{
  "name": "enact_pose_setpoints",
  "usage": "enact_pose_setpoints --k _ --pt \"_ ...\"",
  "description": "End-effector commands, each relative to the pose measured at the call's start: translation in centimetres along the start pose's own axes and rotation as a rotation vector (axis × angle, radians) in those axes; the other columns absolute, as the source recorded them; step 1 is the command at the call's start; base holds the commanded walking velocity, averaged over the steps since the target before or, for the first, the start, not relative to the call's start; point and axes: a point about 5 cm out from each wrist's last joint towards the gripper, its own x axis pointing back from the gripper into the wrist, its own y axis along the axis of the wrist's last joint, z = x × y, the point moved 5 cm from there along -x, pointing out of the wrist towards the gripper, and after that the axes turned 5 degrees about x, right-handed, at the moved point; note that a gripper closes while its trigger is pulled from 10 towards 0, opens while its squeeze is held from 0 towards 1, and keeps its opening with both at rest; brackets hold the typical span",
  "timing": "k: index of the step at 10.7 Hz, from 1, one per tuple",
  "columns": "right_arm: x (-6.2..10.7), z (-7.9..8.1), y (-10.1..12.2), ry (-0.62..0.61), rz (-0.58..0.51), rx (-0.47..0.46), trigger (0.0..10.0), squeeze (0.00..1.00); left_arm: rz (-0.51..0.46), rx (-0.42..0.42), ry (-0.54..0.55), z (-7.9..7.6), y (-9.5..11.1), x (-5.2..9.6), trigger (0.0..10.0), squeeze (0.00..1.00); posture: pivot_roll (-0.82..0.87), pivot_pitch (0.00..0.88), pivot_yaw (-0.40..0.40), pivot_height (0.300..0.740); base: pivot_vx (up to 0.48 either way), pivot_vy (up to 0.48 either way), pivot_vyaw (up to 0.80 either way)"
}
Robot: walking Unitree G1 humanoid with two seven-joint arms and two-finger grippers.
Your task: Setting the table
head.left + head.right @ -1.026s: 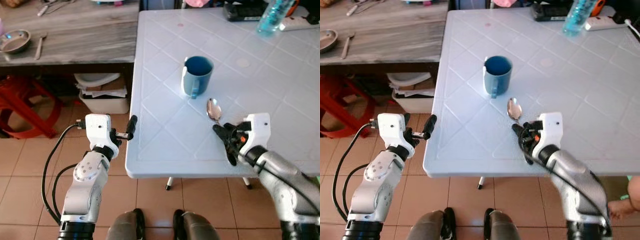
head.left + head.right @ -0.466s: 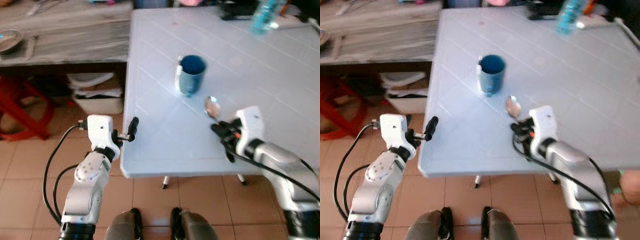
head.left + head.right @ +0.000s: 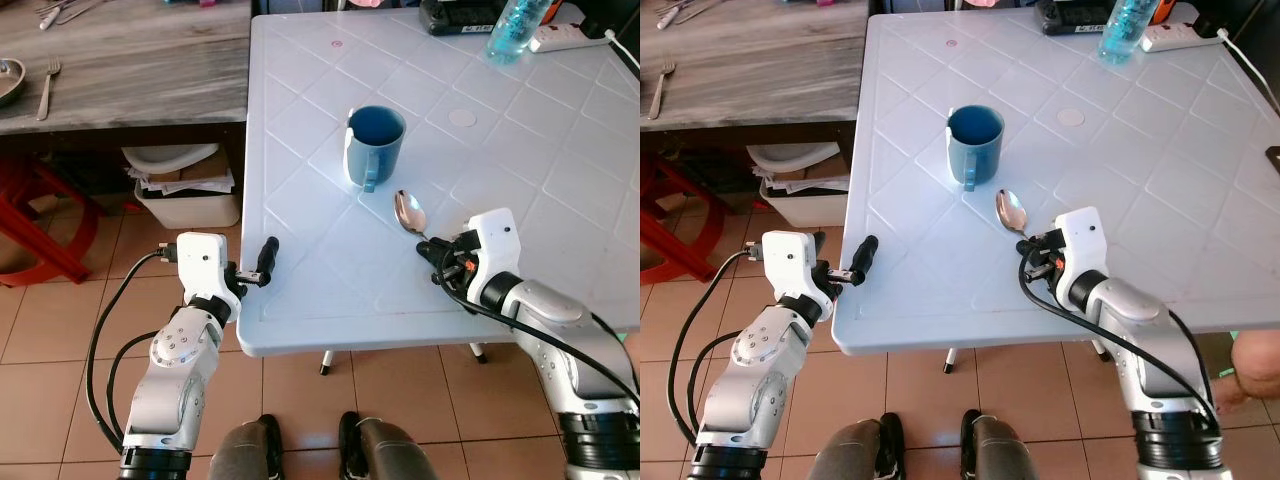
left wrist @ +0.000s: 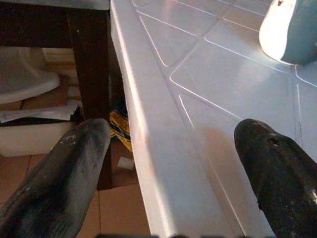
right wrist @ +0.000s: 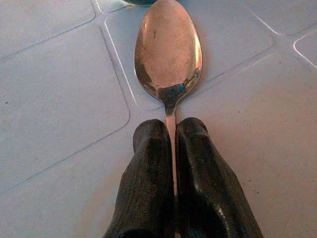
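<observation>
Terracotta floor tiles fill the lower part of the head views, and above them a white plastic table point(image 3: 330, 300) with a raised diamond pattern takes up the centre and right of the frame. On it, a little above centre, stands an upright blue mug point(image 3: 375, 146) with its handle turned toward the near edge. Just below and to the right of the mug lies a metal spoon point(image 3: 409, 213), bowl facing up, close to the mug but apart from it. The right gripper point(image 3: 441, 262) sits low over the tabletop at the right of centre, its two black fingers point(image 5: 148, 183) pressed together on the spoon's thin handle — the wrist view shows the handle running straight down between them. The left gripper point(image 3: 262, 263) is at the left of centre, level with the table's left edge; its fingers point(image 4: 59, 173) are spread apart with the white rim between them, holding nothing. In the upper left of the frame a grey wooden sideboard point(image 3: 150, 70) carries a fork point(image 3: 45, 88), with a white storage bin point(image 3: 185, 195) on the floor beneath it. Along the upper right edge stand a blue bottle point(image 3: 515, 25) and a white power strip point(image 3: 568, 38).
</observation>
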Motion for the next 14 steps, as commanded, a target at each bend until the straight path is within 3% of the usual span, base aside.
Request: enact_pose_setpoints --k 1,3,4,7,12,14 --pt "0.7 0.9 -8.1 -0.008 0.287 -0.132 0.0 0.0 0.01 -0.014 -0.004 0.0 -0.1 0.1 10.0 0.0 -0.05 0.229 0.051 0.74 0.0 0.0 0.0" --pt "0.4 1.5 -7.0 -0.043 0.234 -0.215 0.0 0.0 0.011 -0.017 -0.003 0.1 -0.1 0.3 10.0 0.0 -0.05 0.229 0.057 0.74 0.0 0.0 0.0" --pt "-0.2 2.6 -5.7 -0.062 0.185 -0.249 0.0 0.0 0.03 -0.028 0.009 0.4 -0.4 0.3 10.0 0.0 -0.05 0.226 0.055 0.74 0.0 0.0 0.0" --pt "-1.2 5.4 -3.6 -0.021 0.099 -0.179 0.0 0.0 0.012 -0.04 0.03 0.6 -0.2 0.1 10.0 0.0 -0.05 0.214 0.055 0.74 0.0 0.32 0.0" --pt "-2.6 6.4 -0.7 -0.02 -0.004 -0.214 0.0 0.0 -0.011 -0.051 0.046 0.9 0.2 -0.6 10.0 0.0 -0.06 0.207 0.051 0.74 0.0 0.48 0.0" --pt "-2.8 6.6 -0.7 -0.011 -0.001 -0.215 0.0 0.0 -0.017 -0.049 0.047 0.9 0.3 -0.7 10.0 0.0 -0.06 0.205 0.05 0.74 0.0 0.48 0.0"
